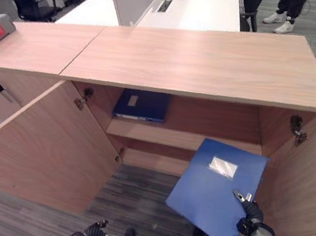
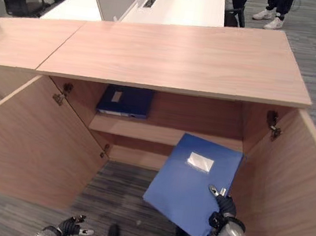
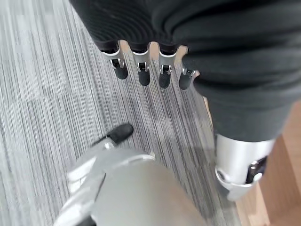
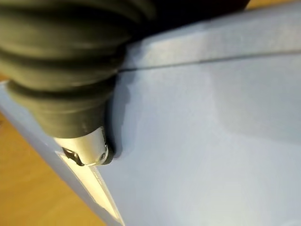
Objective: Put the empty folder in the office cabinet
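Now the blue folder (image 1: 212, 189) hangs tilted in front of the open cabinet (image 1: 200, 65), pinched at the middle of its right edge by the right hand (image 1: 249, 208) — thumb on its face, fingers hidden behind. Beyond its far edge, a second folder (image 1: 142, 105) lies on the shelf (image 1: 178, 139). Low over the carpet (image 3: 42, 103), the left hand (image 3: 150, 70) holds nothing — fingers relaxed.

Blue folder (image 1: 214, 189) in right hand (image 1: 253, 215)
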Controlling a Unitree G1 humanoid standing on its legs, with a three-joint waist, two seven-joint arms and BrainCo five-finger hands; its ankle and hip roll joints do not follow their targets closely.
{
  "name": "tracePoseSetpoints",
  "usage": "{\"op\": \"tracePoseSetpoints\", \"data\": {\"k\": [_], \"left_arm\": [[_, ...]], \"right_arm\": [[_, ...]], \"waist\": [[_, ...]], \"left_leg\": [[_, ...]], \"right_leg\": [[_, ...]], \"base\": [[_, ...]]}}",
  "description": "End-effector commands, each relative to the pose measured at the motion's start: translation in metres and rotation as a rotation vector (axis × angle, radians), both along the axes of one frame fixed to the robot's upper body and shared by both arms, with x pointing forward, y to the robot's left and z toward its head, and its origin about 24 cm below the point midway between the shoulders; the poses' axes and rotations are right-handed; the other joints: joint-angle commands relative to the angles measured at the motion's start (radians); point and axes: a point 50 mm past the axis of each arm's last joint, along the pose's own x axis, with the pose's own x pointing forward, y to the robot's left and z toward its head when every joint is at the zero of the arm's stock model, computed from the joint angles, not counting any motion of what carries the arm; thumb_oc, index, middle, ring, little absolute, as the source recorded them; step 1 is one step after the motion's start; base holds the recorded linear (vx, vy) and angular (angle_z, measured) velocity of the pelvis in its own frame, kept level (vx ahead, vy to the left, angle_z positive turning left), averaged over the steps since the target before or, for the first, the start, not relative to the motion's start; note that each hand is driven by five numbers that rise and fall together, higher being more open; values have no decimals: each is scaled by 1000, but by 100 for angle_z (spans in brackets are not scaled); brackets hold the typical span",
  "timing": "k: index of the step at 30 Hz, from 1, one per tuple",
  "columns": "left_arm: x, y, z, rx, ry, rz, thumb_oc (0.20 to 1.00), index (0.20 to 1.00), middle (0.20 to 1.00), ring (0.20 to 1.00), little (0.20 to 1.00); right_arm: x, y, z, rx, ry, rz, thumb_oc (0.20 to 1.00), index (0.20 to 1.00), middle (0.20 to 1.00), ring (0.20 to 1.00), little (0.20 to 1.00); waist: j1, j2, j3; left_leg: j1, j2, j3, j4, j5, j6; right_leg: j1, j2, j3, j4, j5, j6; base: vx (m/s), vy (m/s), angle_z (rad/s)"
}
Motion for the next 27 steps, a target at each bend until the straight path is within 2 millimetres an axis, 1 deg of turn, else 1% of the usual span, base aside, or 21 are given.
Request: {"op": "tracePoseSetpoints", "data": {"k": [1,3,4,5,7,11,13,15,16,17,18,19,20,21,22,23,24,25,27], "left_arm": [[8,9,5,45,-31,-36,1000,1000,1000,1000,1000],[7,10,5,54,-26,-41,1000,1000,1000,1000,1000],[6,13,5,65,-22,-43,1000,1000,1000,1000,1000],[6,13,5,65,-23,-43,1000,1000,1000,1000,1000],[7,16,6,71,-24,-37,1000,1000,1000,1000,1000],[10,19,8,81,-30,-41,1000,1000,1000,1000,1000],[16,19,11,79,-53,-54,1000,1000,1000,1000,1000],[25,20,15,75,-82,-64,1000,1000,1000,1000,1000],[25,20,15,75,-82,-64,1000,1000,1000,1000,1000],[35,23,21,73,-121,-72,1000,1000,1000,1000,1000],[40,24,25,70,-145,-74,1000,1000,1000,1000,1000],[41,27,27,73,-154,-71,1000,1000,1000,1000,1000],[39,30,29,75,-165,-58,1000,1000,1000,1000,1000],[41,30,29,74,-168,-57,1000,1000,1000,1000,1000],[38,31,29,77,-164,-56,1000,1000,1000,1000,1000],[37,30,28,72,-162,-49,1000,1000,1000,1000,1000],[36,29,27,67,-165,-41,1000,1000,1000,1000,1000],[38,28,28,66,-170,-41,1000,1000,1000,1000,1000],[39,28,28,63,-167,-38,1000,1000,1000,1000,1000]], "right_arm": [[45,10,34,94,-228,-57,200,200,200,200,200],[58,14,41,119,-261,-81,200,200,200,200,200],[70,16,49,157,-297,-120,200,200,200,200,200],[71,16,49,158,-297,-121,200,200,200,200,200],[82,17,58,192,-342,-158,200,200,200,200,200],[107,15,83,266,-442,-260,200,200,200,200,200],[118,11,95,307,-488,-326,200,200,200,200,200],[127,4,107,334,-531,-384,200,200,200,200,200],[127,4,107,334,-531,-384,200,200,200,200,200],[138,-3,125,360,-587,-432,200,200,200,200,200],[143,-5,133,373,-616,-447,200,200,200,200,200],[147,-4,139,383,-634,-455,200,200,200,200,200],[158,-8,156,394,-668,-473,200,200,200,200,200],[159,-9,157,394,-672,-472,200,200,200,200,200],[161,-11,157,404,-662,-495,200,200,200,200,200],[164,-13,159,427,-657,-521,200,200,200,200,200],[169,-15,167,452,-672,-547,200,200,200,200,200],[172,-19,171,465,-671,-571,200,200,200,200,200],[176,-28,185,477,-709,-608,200,200,200,200,200]], "waist": [[13,-38,-35],[23,-48,-37],[36,-57,-37],[37,-58,-37],[47,-66,-37],[66,-83,-32],[76,-87,-25],[86,-89,-18],[86,-89,-18],[93,-84,3],[98,-78,15],[99,-67,27],[109,-36,54],[111,-35,54],[114,-24,55],[114,-21,53],[114,-27,57],[112,-34,65],[106,-46,75]], "left_leg": [[-46,56,-35,34,32,-42],[-42,40,-31,30,15,-29],[-43,23,-29,28,0,-15],[-43,22,-28,29,-1,-15],[-46,8,-28,29,-13,-4],[-65,-27,-37,34,-39,18],[-83,-44,-45,42,-48,28],[-98,-59,-53,49,-58,42],[-98,-59,-53,49,-58,42],[-104,-67,-59,45,-61,63],[-102,-66,-55,36,-61,71],[-92,-58,-51,28,-63,75],[-60,-35,-25,18,-82,75],[-64,-34,-23,16,-75,74],[-53,-25,-15,13,-82,72],[-38,-24,-10,13,-93,68],[-21,-36,-7,13,-110,64],[-9,-53,-10,13,-122,64],[7,-81,-18,13,-140,56]], "right_leg": [[124,-48,-8,18,-137,72],[116,-63,1,21,-129,83],[107,-81,7,23,-119,96],[106,-82,8,23,-119,97],[99,-98,11,23,-112,107],[77,-135,16,22,-88,135],[64,-150,17,31,-80,146],[33,-159,28,73,-84,147],[33,-159,28,73,-84,147],[-23,-154,40,169,-91,147],[-62,-141,44,234,-93,147],[-101,-134,36,300,-80,147],[-204,-144,-29,477,-26,147],[-211,-143,-27,477,-19,147],[-233,-150,-65,508,1,147],[-256,-160,-93,515,15,147],[-268,-174,-119,475,20,147],[-257,-179,-141,401,22,147],[-265,-177,-179,268,39,147]], "base": [[75,171,0],[61,204,2],[48,187,5],[36,173,2],[27,138,-1],[10,167,0],[-21,139,2],[-23,105,8],[-65,145,9],[-98,148,1],[-113,199,-2],[-88,200,-9],[-68,150,-17],[-46,113,-42],[34,7,-67],[131,2,-59],[198,-24,-42],[220,-35,-16],[175,-58,-11]]}}
